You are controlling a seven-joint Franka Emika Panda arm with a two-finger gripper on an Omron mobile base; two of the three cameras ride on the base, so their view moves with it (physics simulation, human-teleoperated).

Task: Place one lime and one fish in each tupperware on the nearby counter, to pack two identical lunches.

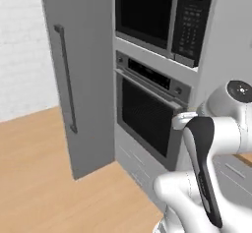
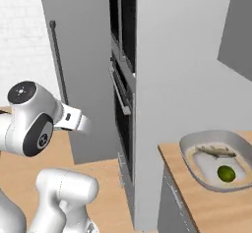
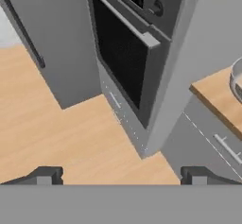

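Observation:
A light-grey tupperware [image 2: 192, 143] sits on the tan counter [image 2: 206, 210] at the right of the right base view. Inside it lie a yellow-green lime [image 2: 226, 173] and, just behind it, a slender grey-brown fish [image 2: 215, 152]. The tub's rim [image 3: 235, 79] peeks in at the right edge of the hand view, on the counter [image 3: 215, 98]. My gripper [image 3: 120, 176] is open and holds nothing; its two dark fingertips [image 3: 45, 176] stand wide apart, pointing down at the wooden floor in front of the wall oven, well left of the counter.
A built-in wall oven [image 1: 147, 114] with a microwave [image 1: 157, 15] above it stands in a tall grey cabinet. A grey door with a long handle [image 1: 66, 79] is to its left. Grey drawers [image 3: 208, 142] sit under the counter. Wooden floor [image 1: 44, 178] spreads out in front.

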